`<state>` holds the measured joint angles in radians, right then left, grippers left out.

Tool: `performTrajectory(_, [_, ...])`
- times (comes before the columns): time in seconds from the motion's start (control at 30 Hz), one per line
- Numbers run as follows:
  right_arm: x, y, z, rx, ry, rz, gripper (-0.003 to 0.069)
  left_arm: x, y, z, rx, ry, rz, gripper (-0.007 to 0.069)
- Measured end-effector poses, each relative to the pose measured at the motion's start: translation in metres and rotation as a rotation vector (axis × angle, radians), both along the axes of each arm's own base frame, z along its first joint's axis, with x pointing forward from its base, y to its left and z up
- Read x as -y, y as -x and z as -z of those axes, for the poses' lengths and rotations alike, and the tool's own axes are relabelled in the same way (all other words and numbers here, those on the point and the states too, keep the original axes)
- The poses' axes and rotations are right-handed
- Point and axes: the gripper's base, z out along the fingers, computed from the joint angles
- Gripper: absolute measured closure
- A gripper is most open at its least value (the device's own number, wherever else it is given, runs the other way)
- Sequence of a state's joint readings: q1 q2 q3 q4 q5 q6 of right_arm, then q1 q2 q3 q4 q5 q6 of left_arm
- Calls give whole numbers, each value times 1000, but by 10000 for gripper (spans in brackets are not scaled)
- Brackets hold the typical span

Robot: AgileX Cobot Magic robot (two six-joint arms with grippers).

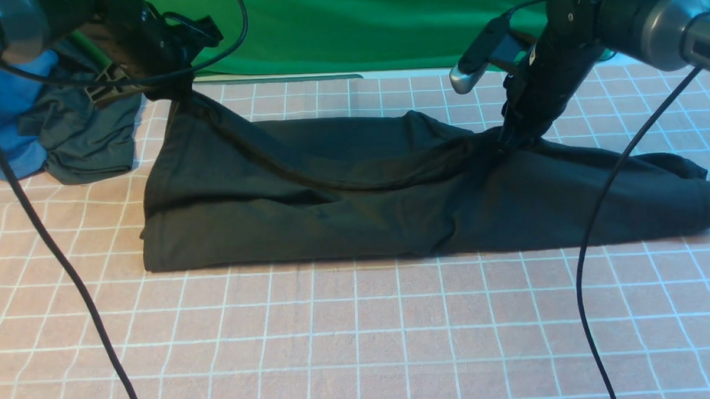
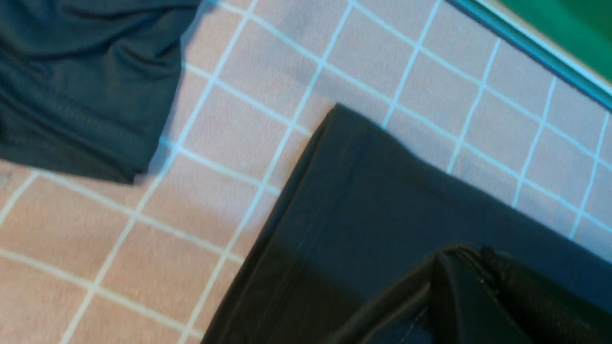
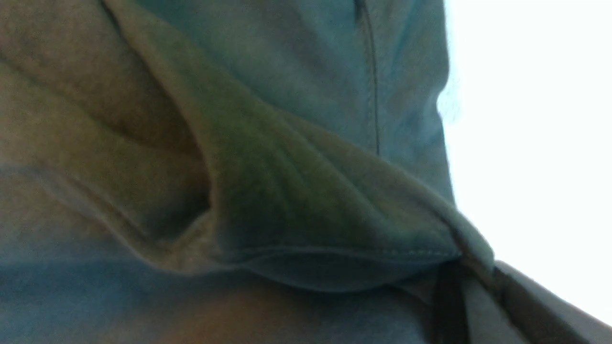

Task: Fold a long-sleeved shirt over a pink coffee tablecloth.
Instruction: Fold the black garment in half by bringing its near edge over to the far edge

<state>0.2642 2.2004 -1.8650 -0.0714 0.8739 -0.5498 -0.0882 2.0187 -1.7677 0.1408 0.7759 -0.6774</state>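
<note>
The long-sleeved shirt [image 1: 355, 193], very dark green-black, lies in a long folded band across the pink coffee tablecloth [image 1: 359, 329]. My left gripper [image 1: 177, 93] is shut on the shirt's far left corner and holds it lifted off the cloth; in the left wrist view the hem [image 2: 363, 200] hangs from my closed fingers [image 2: 459, 296]. My right gripper [image 1: 509, 140] is shut on a pinch of the shirt's upper edge right of centre, low near the cloth. The right wrist view is filled by bunched fabric [image 3: 267, 191]. A cuffed end [image 1: 709, 205] rests at the far right.
A smaller dark garment [image 1: 84, 138] bunched with blue cloth [image 1: 4, 117] lies at the far left, also the dark garment [image 2: 81, 81] in the left wrist view. Green fabric [image 1: 355, 22] hangs behind the table. Black cables [image 1: 43, 234] trail over the tablecloth on both sides.
</note>
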Motion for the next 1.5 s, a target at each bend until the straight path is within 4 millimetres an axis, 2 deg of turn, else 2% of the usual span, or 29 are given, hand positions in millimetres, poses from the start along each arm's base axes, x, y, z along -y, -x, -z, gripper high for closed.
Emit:
performTrajectory(0.43, [11, -15, 5, 94, -57, 72, 607, -8, -14, 14, 62, 19, -37, 594])
performTrajectory(0.57, [9, -19, 10, 119, -91, 115, 592, -8, -18, 26, 44, 18, -36, 594])
performTrajectory(0.7, [9, -22, 16, 120, -113, 151, 494, -8, -19, 33, 21, 15, -36, 594])
performTrajectory(0.73, [9, -22, 17, 122, -115, 157, 403, -8, -19, 35, 18, 10, -32, 594])
performTrajectory(0.8, [9, -23, 15, 126, -118, 165, 300, -8, -19, 35, 17, 4, -27, 594])
performTrajectory(0.83, [9, -24, 11, 129, -126, 177, 257, -8, -19, 35, 17, 1, -22, 594])
performTrajectory(0.9, [9, -25, -1, 131, -153, 225, 222, -8, -19, 35, 17, -3, -16, 594])
performTrajectory(0.97, [9, -22, -18, 127, -182, 268, 244, -8, -19, 35, 16, -6, -13, 594])
performTrajectory(1.0, [8, -20, -26, 122, -197, 279, 284, -8, -19, 35, 16, -6, -13, 594])
performTrajectory(1.07, [3, -12, -47, 98, -255, 276, 426, -8, -19, 35, 16, -6, -13, 594])
performTrajectory(1.1, [3, -12, -49, 97, -259, 268, 461, -8, -19, 35, 16, -6, -13, 594])
performTrajectory(1.13, [-5, -6, -55, 52, -318, 242, 563, -8, -19, 35, 16, -6, -13, 594])
performTrajectory(1.17, [-12, -1, -56, 2, -363, 210, 602, -8, -19, 35, 16, -6, -13, 594])
performTrajectory(1.27, [-21, 3, -49, -71, -393, 174, 621, -8, -19, 35, 16, -8, -10, 594])
performTrajectory(1.43, [-31, 5, -15, -220, -386, 153, 622, -8, -19, 35, 15, -18, 3, 594])
performTrajectory(1.5, [-32, 4, -8, -236, -380, 155, 622, -8, -19, 35, 15, -18, 3, 594])
